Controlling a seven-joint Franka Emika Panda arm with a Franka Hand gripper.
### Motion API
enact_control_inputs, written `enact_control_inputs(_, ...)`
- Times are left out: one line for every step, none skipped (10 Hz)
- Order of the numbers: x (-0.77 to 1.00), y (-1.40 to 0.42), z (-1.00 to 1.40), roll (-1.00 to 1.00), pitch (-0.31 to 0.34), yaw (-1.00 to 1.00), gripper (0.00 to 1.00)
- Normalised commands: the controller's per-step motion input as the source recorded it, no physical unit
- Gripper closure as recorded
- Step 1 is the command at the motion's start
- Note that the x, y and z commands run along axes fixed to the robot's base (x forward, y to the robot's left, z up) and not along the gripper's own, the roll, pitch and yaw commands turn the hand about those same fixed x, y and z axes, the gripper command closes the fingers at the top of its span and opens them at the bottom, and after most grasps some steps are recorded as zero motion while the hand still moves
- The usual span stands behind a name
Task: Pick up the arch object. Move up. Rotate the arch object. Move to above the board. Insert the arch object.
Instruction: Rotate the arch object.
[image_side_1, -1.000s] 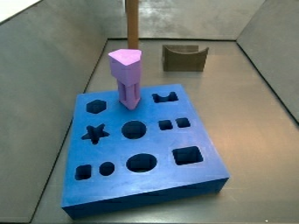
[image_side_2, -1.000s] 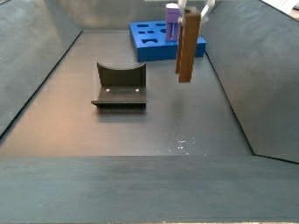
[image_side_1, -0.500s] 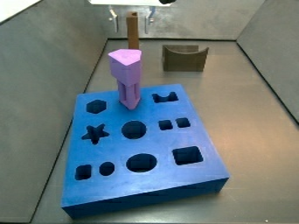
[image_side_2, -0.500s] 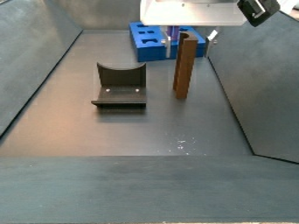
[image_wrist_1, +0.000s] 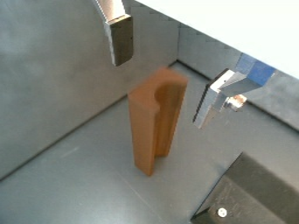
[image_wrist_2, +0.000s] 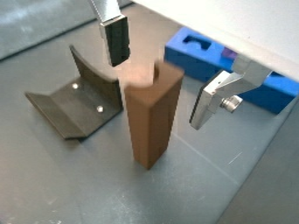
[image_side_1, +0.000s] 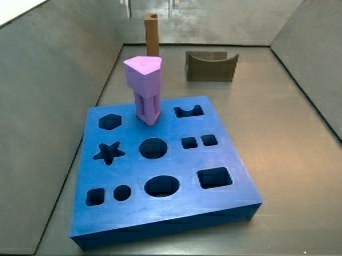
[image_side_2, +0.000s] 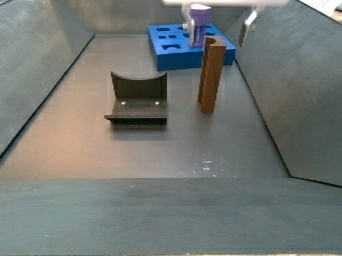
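The arch object (image_wrist_1: 156, 122) is a tall orange-brown prism standing upright on the grey floor, free of the fingers. It also shows in a wrist view (image_wrist_2: 149, 118) and in both side views (image_side_1: 152, 38) (image_side_2: 211, 78). My gripper (image_wrist_1: 163, 92) (image_wrist_2: 159, 93) is open just above it, with one silver finger (image_wrist_1: 119, 39) on each side of its top and not touching it. The blue board (image_side_1: 160, 205) (image_side_2: 167, 48) lies apart from the arch object, and a corner shows in a wrist view (image_wrist_2: 193, 54).
A purple peg (image_side_1: 144, 90) (image_side_2: 199, 22) stands upright in the board. The dark fixture (image_side_1: 210, 66) (image_side_2: 136, 98) (image_wrist_2: 73, 101) stands on the floor beside the arch object. Grey walls enclose the floor on all sides.
The arch object came down from the air onto the floor. The gripper then opened, let it go and rose, almost leaving the side views.
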Motion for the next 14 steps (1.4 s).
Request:
enact_control_inputs(0.0,0.0,0.52,-0.06,0.054,0.03,0.0)
enact_control_inputs(0.01,0.0,0.33,-0.06,0.07,0.03,0.0)
enact_control_inputs(0.0,0.0,0.0,-0.01,0.012,-1.0,0.0)
enact_control_inputs(0.02,0.0,-0.09,-0.01,0.011,-1.0,0.0)
enact_control_inputs(0.03,0.01,-0.05,-0.01,0.009,-1.0,0.0)
enact_control_inputs(0.03,0.01,-0.04,-0.01,0.009,-1.0,0.0)
enact_control_inputs(0.03,0.01,-0.04,-0.01,0.009,-1.0,0.0)
enact_control_inputs(0.03,0.01,-0.03,-0.01,0.009,-1.0,0.0)
enact_control_inputs(0.03,0.01,-0.03,-0.01,0.009,-1.0,0.0)
enact_control_inputs(0.03,0.01,-0.03,-0.01,0.01,-1.0,0.0)
enact_control_inputs(0.03,0.01,-0.03,-0.01,0.01,-1.0,0.0)
enact_control_inputs(0.03,0.01,-0.03,-0.02,0.011,-1.0,0.0)
enact_control_inputs(0.03,0.01,-0.03,-0.02,0.012,-1.0,0.0)
enact_control_inputs(0.03,0.01,-0.03,-0.02,0.013,-1.0,0.0)
